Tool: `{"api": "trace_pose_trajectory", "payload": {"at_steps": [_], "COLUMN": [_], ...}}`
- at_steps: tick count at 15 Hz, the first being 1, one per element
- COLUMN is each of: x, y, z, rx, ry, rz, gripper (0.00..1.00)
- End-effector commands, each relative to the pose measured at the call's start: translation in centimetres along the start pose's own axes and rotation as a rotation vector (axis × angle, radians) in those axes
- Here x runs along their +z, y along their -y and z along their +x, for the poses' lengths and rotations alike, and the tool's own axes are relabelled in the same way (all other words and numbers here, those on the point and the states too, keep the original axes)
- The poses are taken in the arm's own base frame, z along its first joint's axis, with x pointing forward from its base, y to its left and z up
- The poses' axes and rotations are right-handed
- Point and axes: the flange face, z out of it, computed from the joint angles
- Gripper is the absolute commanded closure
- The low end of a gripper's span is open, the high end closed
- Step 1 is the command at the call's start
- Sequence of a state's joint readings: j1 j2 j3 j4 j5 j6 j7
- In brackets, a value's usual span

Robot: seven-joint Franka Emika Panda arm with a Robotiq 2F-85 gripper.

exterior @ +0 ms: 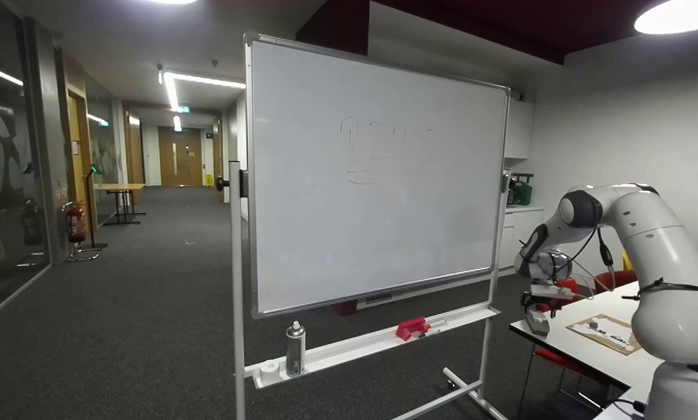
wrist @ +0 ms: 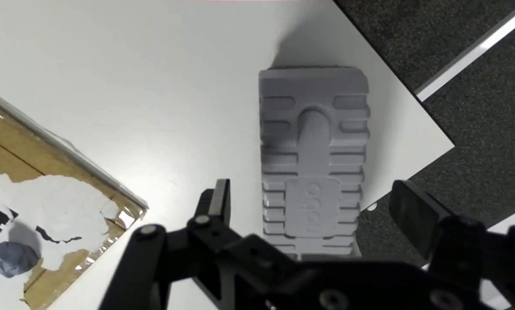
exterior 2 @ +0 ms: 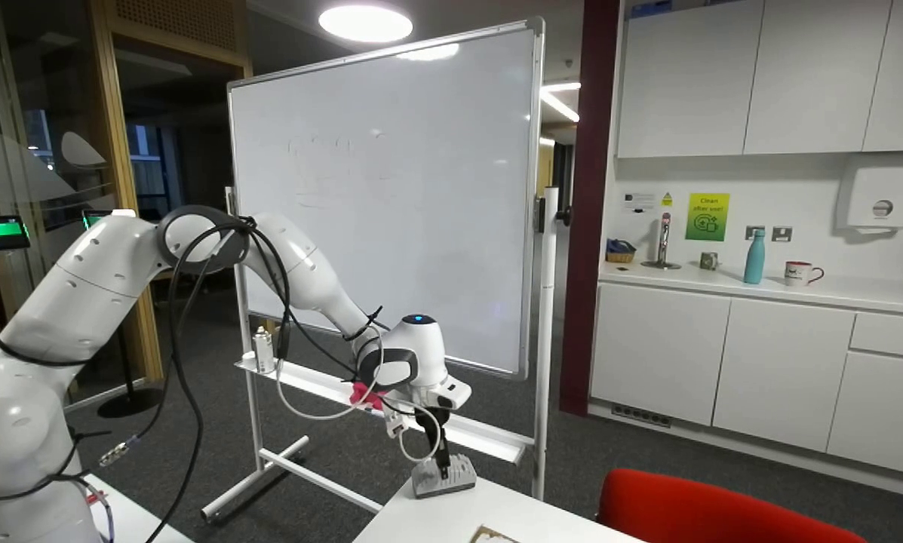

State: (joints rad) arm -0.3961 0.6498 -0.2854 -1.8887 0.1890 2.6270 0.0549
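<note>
A grey ribbed whiteboard eraser marked "nobo" rests on the corner of a white table. My gripper is open above it, with one finger on each side of the eraser's lower half. In the wrist view a gap shows between each finger and the eraser's sides, so nothing appears gripped. The same eraser stands under the gripper in both exterior views. From there, whether the fingertips touch it cannot be told. Its near end is hidden behind the gripper's body.
A whiteboard with faint pen strokes stands beside the table. Its ledge carries a spray can and a red holder with pens. Torn cardboard bearing a grey lump lies on the table. A red chair is nearby.
</note>
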Motion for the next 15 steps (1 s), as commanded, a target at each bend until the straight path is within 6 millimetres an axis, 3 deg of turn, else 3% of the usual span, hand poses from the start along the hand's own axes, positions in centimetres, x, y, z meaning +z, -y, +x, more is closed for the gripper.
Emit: {"api": "trace_pose_trajectory", "payload": {"at_steps": [1, 9, 10, 12, 15], "x": [0.3, 1.1, 1.1, 1.1, 1.0], "y": [-0.7, -0.8, -0.9, -0.8, -0.8], "z": [0.9, 2.2, 2.3, 2.5, 2.7], "rx": [0.009, 0.013, 0.007, 0.007, 0.002], "ry": [0.038, 0.051, 0.052, 0.048, 0.041], "rz": [-0.001, -0.007, -0.006, -0.006, -0.003], "gripper": [0.0, 0.0, 0.25, 0.33, 0.58]}}
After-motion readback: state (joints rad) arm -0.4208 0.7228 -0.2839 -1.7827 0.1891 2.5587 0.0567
